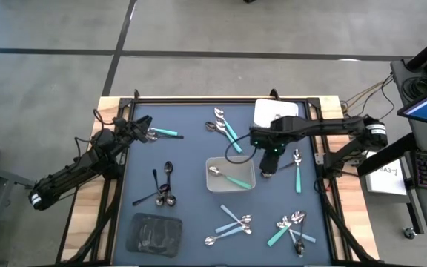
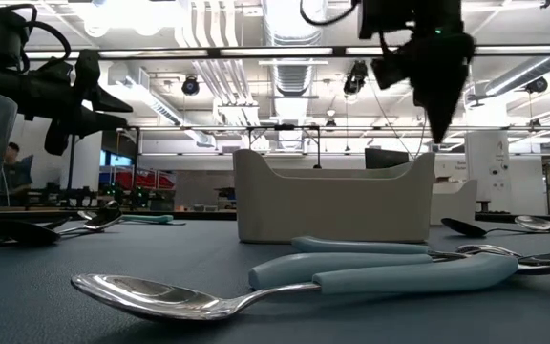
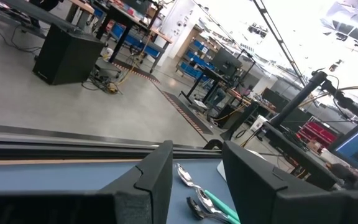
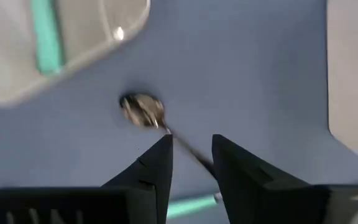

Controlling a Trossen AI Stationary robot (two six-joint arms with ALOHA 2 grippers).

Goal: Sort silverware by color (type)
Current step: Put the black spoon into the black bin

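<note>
The silverware (image 1: 232,222) lies scattered over the dark mat in loose groups: black pieces (image 1: 163,189) left of centre, pale-blue-handled ones near the front centre, a mixed teal and pale-blue cluster (image 1: 293,228) at the front right, teal pairs at the back, and one teal spoon (image 1: 298,167) on the right. One teal-handled spoon (image 1: 228,178) already rests inside the grey tray (image 1: 249,165) at the centre, which suggests that tray is assigned to the teal type. A dark tray (image 1: 156,232) at the front left holds what seem to be black pieces, though its contents are hard to make out. A white tray (image 1: 276,112) sits at the back right; what is in it cannot be told.

The right gripper (image 1: 267,170) hangs just beside the grey tray's right edge, raised above the mat. Its fingers (image 4: 154,168) stand slightly apart with nothing between them; the wrist view shows a spoon (image 4: 143,111) on the mat below, its stem running under the gap. In my judgement the gripper sits there either clear of a drop into the tray or lined up for the next pick.

The left gripper (image 1: 136,126) waits at the back left, near a teal spoon (image 1: 163,133), fingers (image 3: 151,180) parted and empty.

Sorting is judged at an early stage: most pieces remain on the mat.
</note>
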